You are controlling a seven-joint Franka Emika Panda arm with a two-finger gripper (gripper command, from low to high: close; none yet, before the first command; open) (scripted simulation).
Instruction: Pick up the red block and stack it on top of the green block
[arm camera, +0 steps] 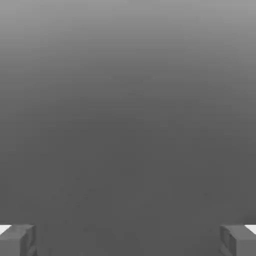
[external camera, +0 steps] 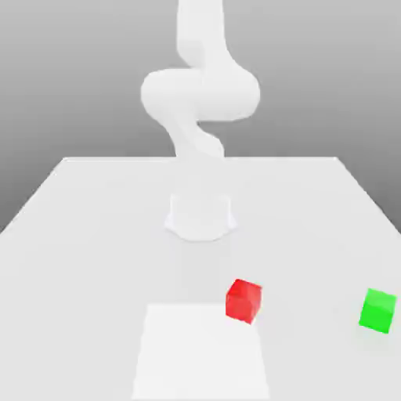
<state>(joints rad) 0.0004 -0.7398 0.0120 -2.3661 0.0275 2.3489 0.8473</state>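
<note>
A: Red block [external camera: 243, 300] on counter [external camera: 78, 235], near front, touching nothing.
B: Green block [external camera: 379, 310] well apart, hard by exterior view's right edge. Open counter between.
A: Gripper [arm camera: 128, 240] spread wide, empty; fingertips [arm camera: 17, 240] apart.

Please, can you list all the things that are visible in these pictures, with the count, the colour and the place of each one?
red block: one, bright red, on the table, near the front, apart from the green one.
green block: one, bright green, on the table, at the exterior view's right.
table: one, white, under both blocks.
arm: one, white, rising from its base at the table's middle.
gripper: one, grey fingertips, jaws wide open, holding nothing.
</note>
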